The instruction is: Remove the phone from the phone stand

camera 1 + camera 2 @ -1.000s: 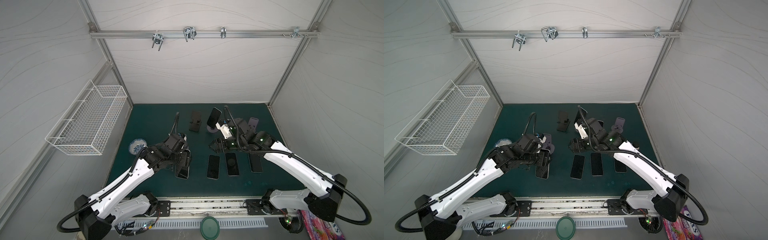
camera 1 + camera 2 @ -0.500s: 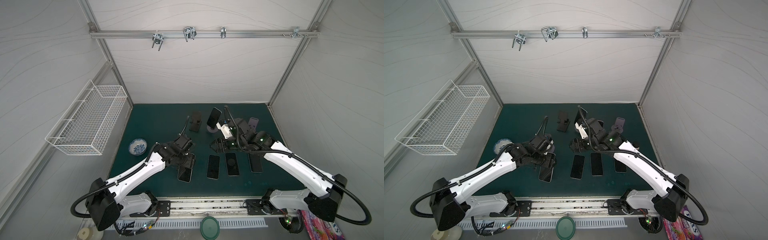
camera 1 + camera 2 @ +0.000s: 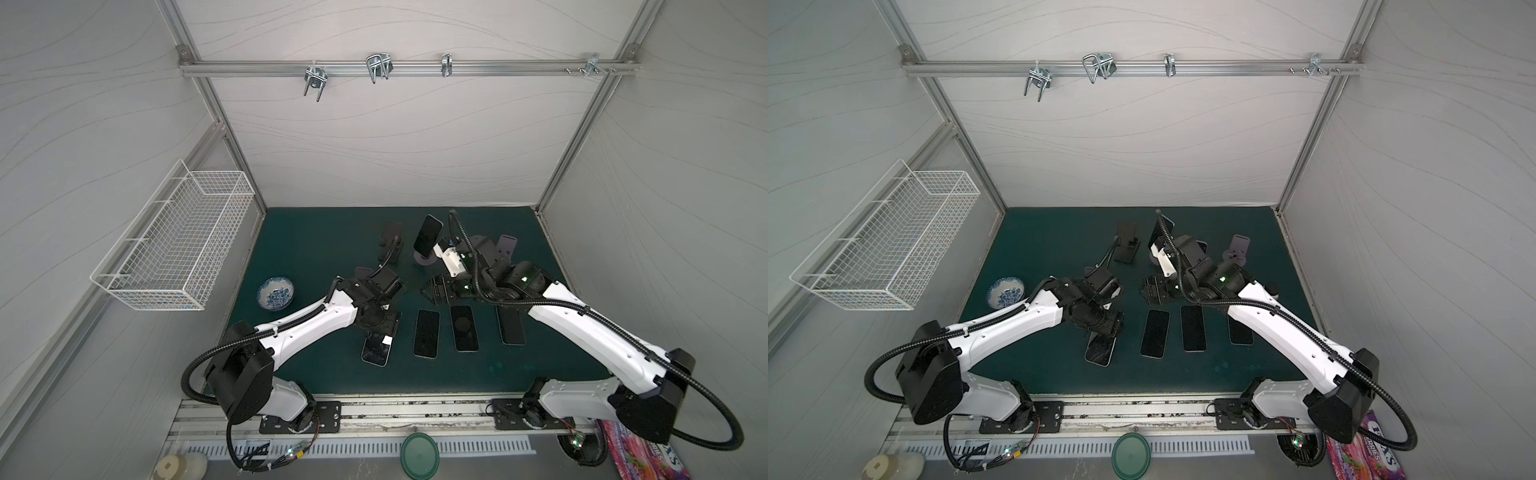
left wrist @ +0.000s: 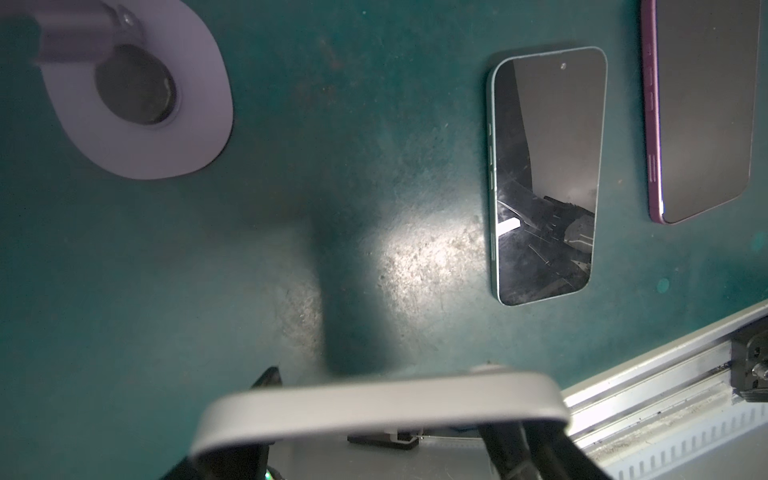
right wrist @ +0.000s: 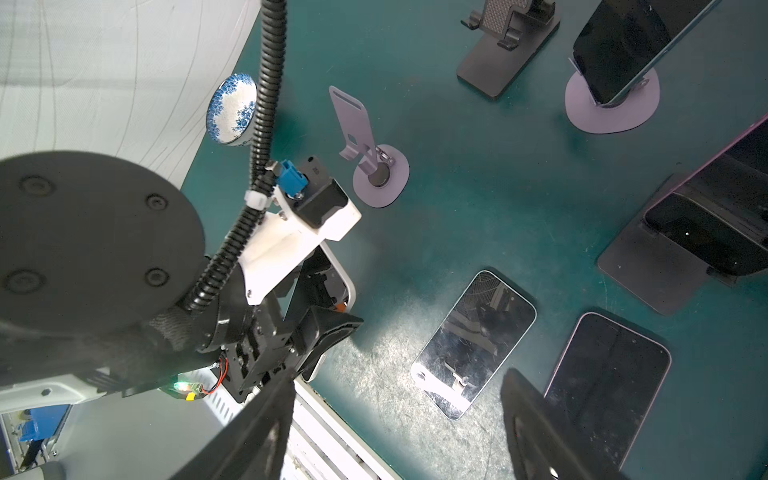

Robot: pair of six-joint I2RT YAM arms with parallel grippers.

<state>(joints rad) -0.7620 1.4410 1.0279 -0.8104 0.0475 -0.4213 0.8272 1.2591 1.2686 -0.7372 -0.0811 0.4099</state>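
- 2 grippers sit low over the green mat [image 3: 316,249]: the left gripper [image 3: 381,330] is toward its front edge and the right gripper [image 3: 434,291] is near the middle.
- Left gripper: the jaws are clamped tight on 1 end of the phone [image 3: 376,351]. In the left wrist view the phone's pale edge runs blurred across the frame, close to the camera.
- The phone slopes away from the jaws toward the front edge of the mat, at the left end of the row of 3 flat phones [image 3: 464,328]. Whether its far end touches the mat cannot be told.
- The lilac stand [image 4: 137,91] is apart from the phone, farther back on the mat. In both top views the left arm mostly hides it.
- Right gripper: the jaws are spread wide and hold nothing, with bare mat showing between them in the right wrist view.
- 1 second phone [image 5: 631,45] leans on a second lilac stand [image 5: 611,108] at the back, with a black stand [image 3: 390,249] to its left in both top views.
- 1 blue-and-white bowl [image 3: 276,293] sits near the mat's left edge.
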